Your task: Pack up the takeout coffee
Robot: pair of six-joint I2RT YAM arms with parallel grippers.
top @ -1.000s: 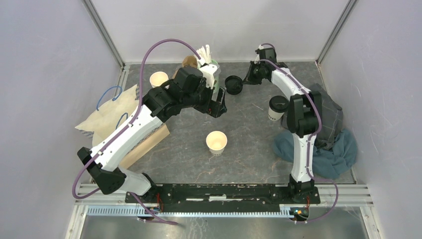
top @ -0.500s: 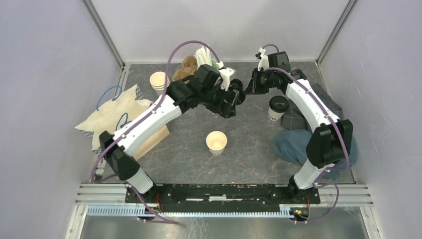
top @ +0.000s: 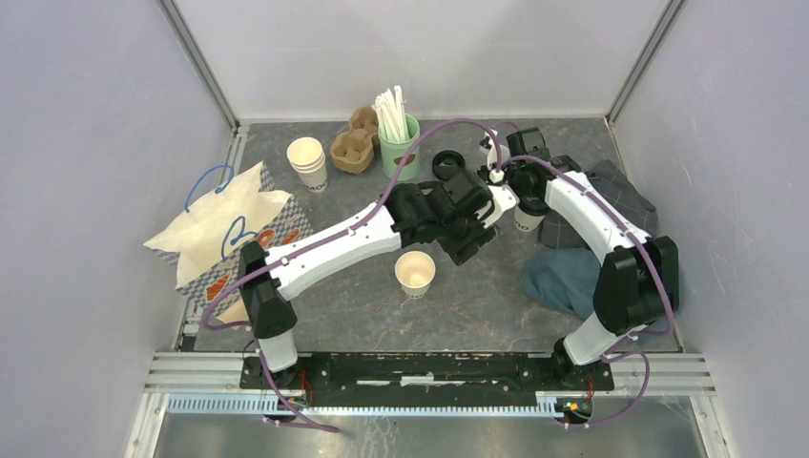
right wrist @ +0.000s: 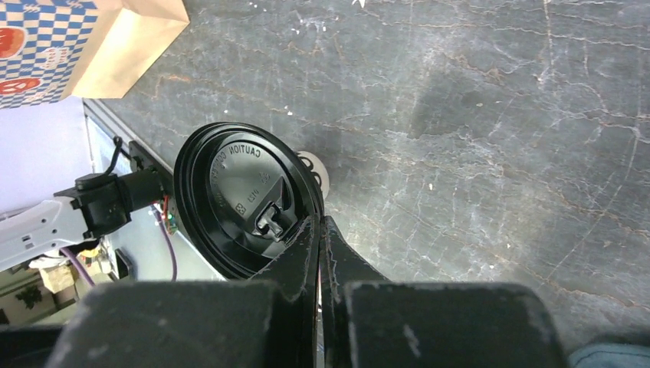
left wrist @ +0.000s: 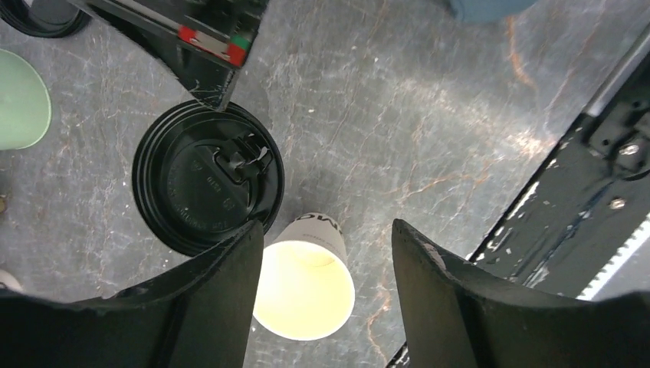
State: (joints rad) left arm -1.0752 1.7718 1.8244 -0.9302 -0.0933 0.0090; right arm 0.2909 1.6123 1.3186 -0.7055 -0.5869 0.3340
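The takeout coffee (top: 522, 221), a white printed cup with a black lid, stands right of centre. A separate lid, held in the air, fills the right wrist view (right wrist: 238, 192) and shows from above in the left wrist view (left wrist: 203, 184). My right gripper (top: 518, 191) is left of the coffee, and its jaws (right wrist: 320, 218) are shut on that separate lid's rim. My left gripper (top: 469, 246) hangs open and empty just left of the coffee. Between its fingers (left wrist: 326, 230), lower down, a lidless white cup (left wrist: 304, 295) stands on the table.
The lidless cup (top: 415, 272) stands near centre. At the back are a loose black lid (top: 448, 164), a green cup of straws (top: 399, 143), a cardboard cup carrier (top: 351, 148) and stacked white cups (top: 307, 160). A checked paper bag (top: 229, 229) lies left. Cloths (top: 572, 277) lie right.
My left arm swung from the back centre to the middle, beside the coffee. My right gripper moved from near the loose lid forward to my left gripper, holding a separate lid.
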